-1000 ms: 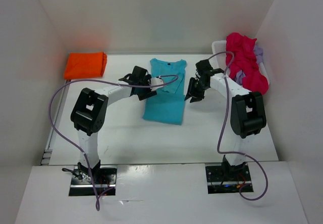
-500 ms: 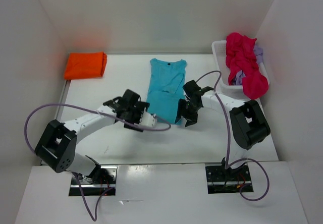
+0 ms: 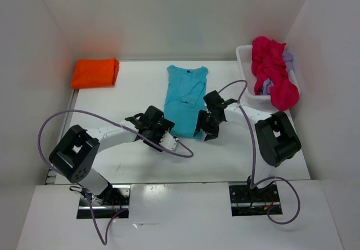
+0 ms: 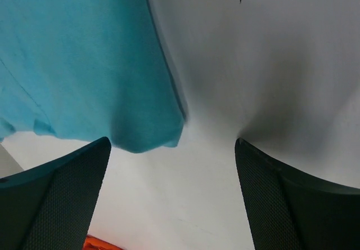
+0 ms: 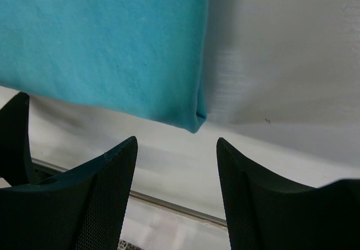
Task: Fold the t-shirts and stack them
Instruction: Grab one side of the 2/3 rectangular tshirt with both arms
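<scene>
Jaws of my left gripper stand wide and empty, the teal t-shirt corner just ahead between them. My right gripper gapes likewise, empty, at the opposite corner.

**Corners Under Cover**

From above, the left gripper and right gripper are covering 2 near corners of the teal t-shirt. In both wrist views the cloth is running off the top edge.

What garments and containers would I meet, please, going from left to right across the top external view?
The folded orange t-shirt → teal t-shirt → white basket holding pink clothes.
</scene>
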You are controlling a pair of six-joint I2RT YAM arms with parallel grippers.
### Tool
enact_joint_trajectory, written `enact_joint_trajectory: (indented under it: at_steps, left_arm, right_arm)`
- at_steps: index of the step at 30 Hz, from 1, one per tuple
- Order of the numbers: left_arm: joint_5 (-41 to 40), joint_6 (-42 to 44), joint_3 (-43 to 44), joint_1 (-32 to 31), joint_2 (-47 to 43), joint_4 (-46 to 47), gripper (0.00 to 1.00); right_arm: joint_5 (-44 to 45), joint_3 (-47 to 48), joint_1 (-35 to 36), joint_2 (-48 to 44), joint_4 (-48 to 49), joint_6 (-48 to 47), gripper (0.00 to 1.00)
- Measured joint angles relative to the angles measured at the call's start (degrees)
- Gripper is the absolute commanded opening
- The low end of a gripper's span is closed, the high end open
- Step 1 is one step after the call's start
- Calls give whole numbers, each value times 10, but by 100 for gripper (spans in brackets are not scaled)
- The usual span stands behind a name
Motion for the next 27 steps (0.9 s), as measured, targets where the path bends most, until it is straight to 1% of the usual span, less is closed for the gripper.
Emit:
enact_joint_trajectory:
  at_steps: [2, 3, 4, 5, 9, 11, 13, 15, 17, 20, 22, 23, 24, 25, 26, 27]
  left_arm:
    - [-1, 13, 0, -2, 7, 11, 90]
    - [-2, 21, 0, -3, 10, 17, 80]
    - [-2, 24, 1, -4, 14, 24, 76]
    - [-5, 28, 1, -4, 21, 29, 74]
    - [-20, 38, 25, -7, 53, 50, 74]
    - [-29, 37, 43, -7, 73, 60, 72]
    - [-33, 37, 51, -7, 83, 67, 68]
    - [-35, 36, 51, -7, 86, 66, 56]
    - [-37, 35, 51, -7, 89, 63, 47]
    - [-38, 36, 50, -7, 91, 62, 47]
    - [-38, 35, 50, -7, 91, 61, 45]
    - [-38, 35, 50, -7, 91, 61, 43]
    - [-38, 34, 50, -7, 91, 60, 40]
    - [-38, 34, 49, -7, 91, 58, 35]
    - [-38, 33, 48, -7, 91, 57, 24]
    - [-37, 28, 48, -7, 91, 54, 19]
  right_arm:
    - [0, -5, 0, 1, 1, 0, 64]
    - [1, -7, 0, 3, 1, 1, 64]
    - [0, -8, 0, 5, 2, 1, 64]
    - [0, -9, 0, 8, 3, 1, 64]
    - [0, -9, 2, 18, 7, 5, 64]
    - [1, -9, 4, 21, 9, 8, 64]
    - [2, -9, 5, 26, 11, 11, 64]
    - [-1, -7, 5, 32, 13, 14, 64]
    - [-2, -4, 5, 36, 13, 16, 60]
    - [-7, 4, 5, 46, 14, 22, 58]
    - [-9, 12, 5, 54, 14, 24, 48]
    - [-11, 16, 5, 59, 15, 25, 43]
    - [-12, 19, 5, 64, 17, 27, 34]
    - [-12, 21, 5, 68, 19, 26, 29]
    - [-14, 23, 5, 72, 21, 27, 24]
    - [-15, 23, 5, 75, 24, 28, 18]
